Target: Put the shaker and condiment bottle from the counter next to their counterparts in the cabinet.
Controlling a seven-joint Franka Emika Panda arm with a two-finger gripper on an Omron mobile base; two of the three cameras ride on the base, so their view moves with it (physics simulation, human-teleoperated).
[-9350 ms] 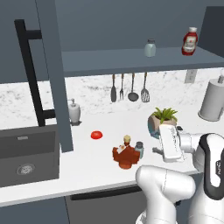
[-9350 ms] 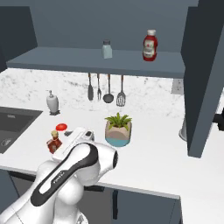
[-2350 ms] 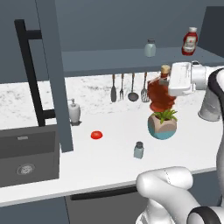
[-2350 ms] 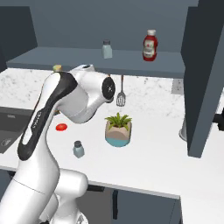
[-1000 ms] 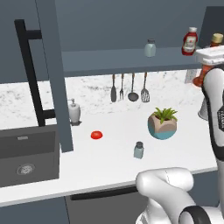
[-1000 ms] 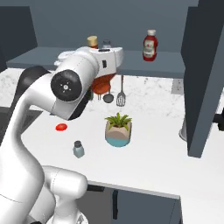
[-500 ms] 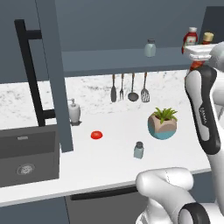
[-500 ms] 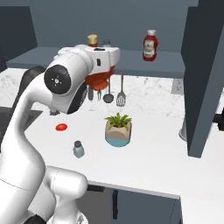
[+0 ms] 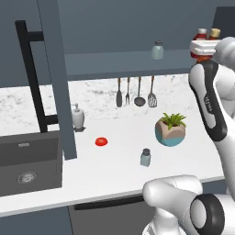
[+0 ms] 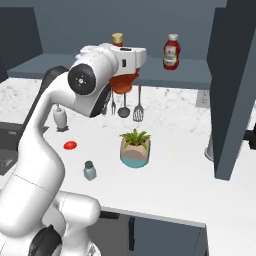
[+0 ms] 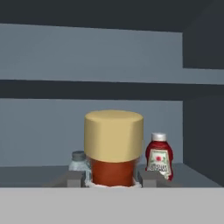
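Arm raised high, gripper (image 11: 111,177) clamped shut.

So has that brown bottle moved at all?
Yes. The brown bottle went from the counter up to the shelf, near the ketchup.

Even, soft rendered light; faint shadows on counter (image 9: 114,170); cabinet (image 11: 109,87) interior dim; no glare, blur.
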